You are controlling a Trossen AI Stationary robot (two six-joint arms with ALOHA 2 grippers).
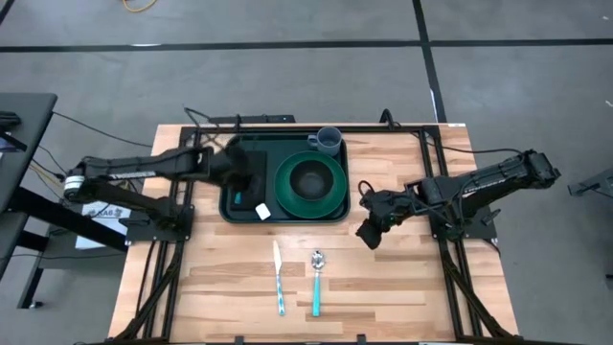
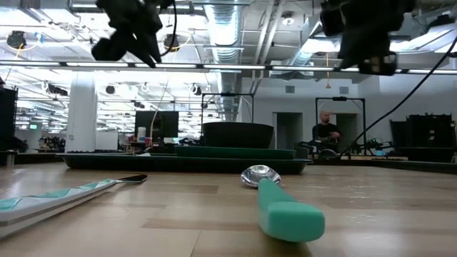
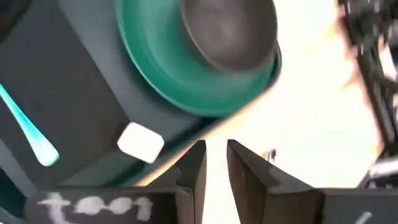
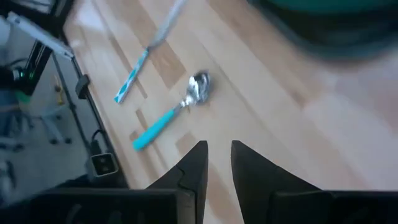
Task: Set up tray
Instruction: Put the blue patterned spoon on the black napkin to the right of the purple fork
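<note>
Tray (image 1: 238, 213), wooden table (image 1: 383, 287), workshop room

No brand or sign can be read anywhere. The only writing is a blurred white handwritten scrawl on the left gripper (image 3: 214, 165) body in the left wrist view; it reads roughly "t001" or "tool".
</note>
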